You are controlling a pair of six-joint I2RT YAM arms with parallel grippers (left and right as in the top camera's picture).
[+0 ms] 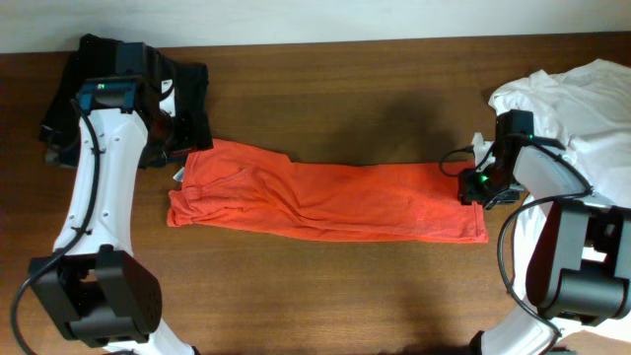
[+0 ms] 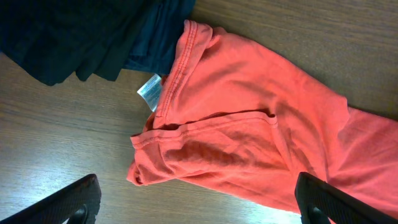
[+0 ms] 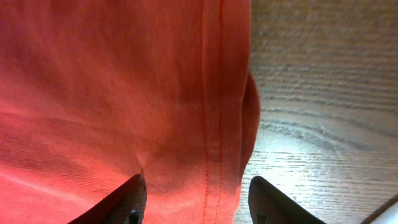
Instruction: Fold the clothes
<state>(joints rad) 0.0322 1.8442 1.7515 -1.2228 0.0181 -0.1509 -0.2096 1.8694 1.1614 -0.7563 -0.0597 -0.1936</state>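
From overhead, the orange-red cotton T-shirt [image 1: 325, 202] is lying folded into a long band across the brown wooden table [image 1: 345, 89], with a crumpled white shirt [image 1: 582, 94] sitting at the right edge and a dark heap of clothes [image 1: 187, 89] at the left; in the left wrist view, the left gripper [image 2: 199, 202] is hovering over the shirt's collar end, its jaws standing wide apart and holding nothing; in the right wrist view, the right gripper [image 3: 199, 199] is standing with jaws parted astride the shirt's stitched hem, not pinching it
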